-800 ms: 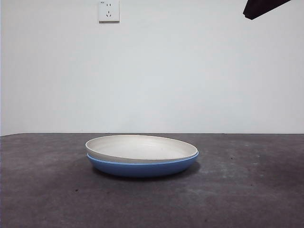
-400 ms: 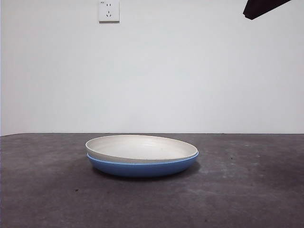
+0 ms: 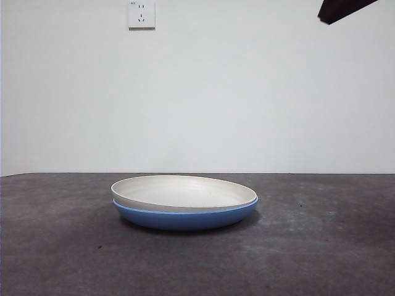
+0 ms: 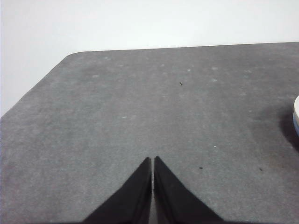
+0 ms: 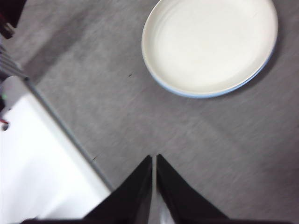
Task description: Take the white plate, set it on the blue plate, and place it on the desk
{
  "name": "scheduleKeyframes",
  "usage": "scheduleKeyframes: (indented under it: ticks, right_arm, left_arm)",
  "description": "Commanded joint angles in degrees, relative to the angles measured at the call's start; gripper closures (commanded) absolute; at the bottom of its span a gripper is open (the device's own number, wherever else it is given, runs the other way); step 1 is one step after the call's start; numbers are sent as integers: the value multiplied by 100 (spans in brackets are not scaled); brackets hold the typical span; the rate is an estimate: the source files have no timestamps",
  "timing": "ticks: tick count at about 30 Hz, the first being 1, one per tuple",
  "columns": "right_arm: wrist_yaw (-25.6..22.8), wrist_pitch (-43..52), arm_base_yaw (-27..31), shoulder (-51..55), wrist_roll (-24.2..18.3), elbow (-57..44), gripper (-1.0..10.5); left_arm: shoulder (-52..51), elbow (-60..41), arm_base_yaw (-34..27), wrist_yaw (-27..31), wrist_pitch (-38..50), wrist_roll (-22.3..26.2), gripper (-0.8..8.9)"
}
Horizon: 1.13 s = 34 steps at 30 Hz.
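The white plate point(image 3: 183, 192) rests nested on the blue plate point(image 3: 185, 217) in the middle of the desk point(image 3: 321, 246). From the right wrist view the white plate point(image 5: 210, 44) shows from high above, with a thin crescent of the blue plate point(image 5: 261, 69) under its rim. My right gripper point(image 5: 154, 158) is shut and empty, well above the desk and away from the plates; its arm appears as a black tip point(image 3: 342, 9) at the top right of the front view. My left gripper point(image 4: 153, 161) is shut, empty, over bare desk, with a sliver of the plates point(image 4: 296, 112) at that picture's edge.
A white wall with a power socket point(image 3: 141, 13) stands behind the desk. The desk's rounded corner point(image 4: 70, 55) shows in the left wrist view. A pale surface beyond the desk's edge point(image 5: 42, 172) fills a corner of the right wrist view.
The black arm tip at the top right of the front view has barely moved. The plates have not moved.
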State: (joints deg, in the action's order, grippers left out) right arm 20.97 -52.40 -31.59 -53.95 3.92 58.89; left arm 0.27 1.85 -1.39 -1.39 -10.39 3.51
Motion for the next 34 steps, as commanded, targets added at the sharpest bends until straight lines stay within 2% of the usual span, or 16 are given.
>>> scheduleKeyframes:
  ticks: [1,9,13,15,19,24,31,34]
  right_arm:
    - [-35,251,326,278,-575,103,937]
    - [-42,1543,2114,1569,-693,-452,937]
    - [-164,2498,2955,2393,-769,-1327,937]
    - [-166,3056,3200,2782,-765,-1851,937]
    - [-201,3963,3504,3539,-763,-2892,938]
    - [-208,4605,3674,4299,-758,-4009,937]
    - [-614,4682,3683,4988,-693,-5073,937]
    - [-649,4684,3683,5156,-691,-5377,937]
  left_arm:
    - [-9,-118,-15,13,-37,-35,804]
    - [-9,-118,-15,13,-37,-35,804]
    - [-11,-118,-15,13,-37,-35,804]
    - [-11,-118,-13,13,-37,-35,804]
    - [-11,-118,-13,13,-37,-35,804]
    - [-9,-118,-15,13,-37,-37,804]
    - [-11,-118,-15,13,-37,-35,804]
    - [-11,-118,-15,13,-37,-35,804]
